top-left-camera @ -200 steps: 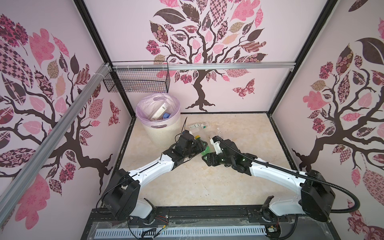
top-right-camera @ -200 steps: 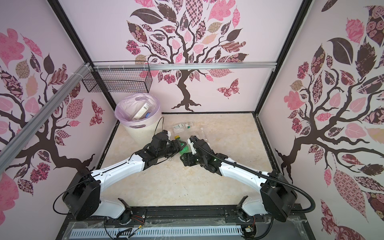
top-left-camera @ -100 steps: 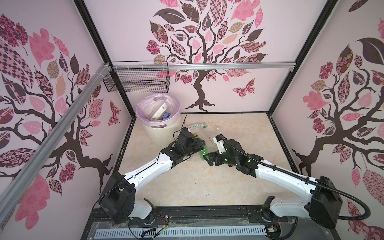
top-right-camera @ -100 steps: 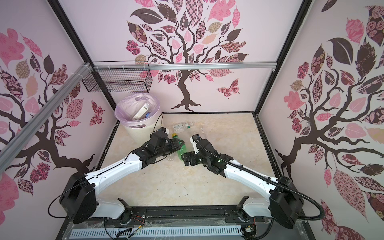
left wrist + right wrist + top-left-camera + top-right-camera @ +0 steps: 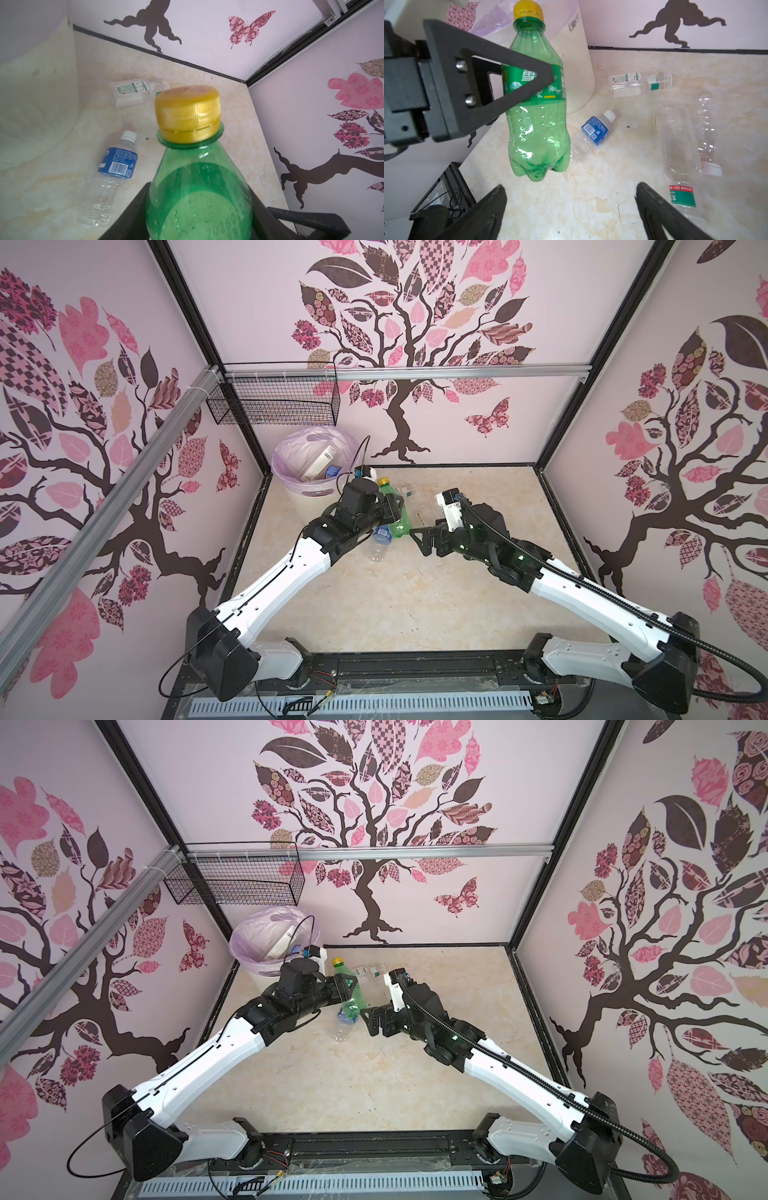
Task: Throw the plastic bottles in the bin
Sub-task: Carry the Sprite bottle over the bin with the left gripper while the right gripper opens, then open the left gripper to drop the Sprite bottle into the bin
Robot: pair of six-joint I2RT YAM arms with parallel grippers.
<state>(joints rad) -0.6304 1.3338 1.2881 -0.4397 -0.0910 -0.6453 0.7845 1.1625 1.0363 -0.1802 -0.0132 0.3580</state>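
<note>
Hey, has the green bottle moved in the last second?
Yes. The green bottle, held in the left gripper, has gone toward the bin, up and to the left in both top views.

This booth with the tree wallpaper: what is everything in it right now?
Green bottle: one, green with yellow cap, held off the table beside the bin.
Blue-labelled bottle: one, clear, white cap, lying on the table near the held bottle.
Clear bottles: at least three, lying on the table, toward the back.
Bin: one, cream with lilac bag, back left corner, some items inside.
Wire basket: one, black, hung on the rail above the bin.
Table: one, beige marble pattern.
Left gripper: one, black, shut on the green bottle.
Right gripper: one, black, open and empty, raised beside the green bottle.
</note>
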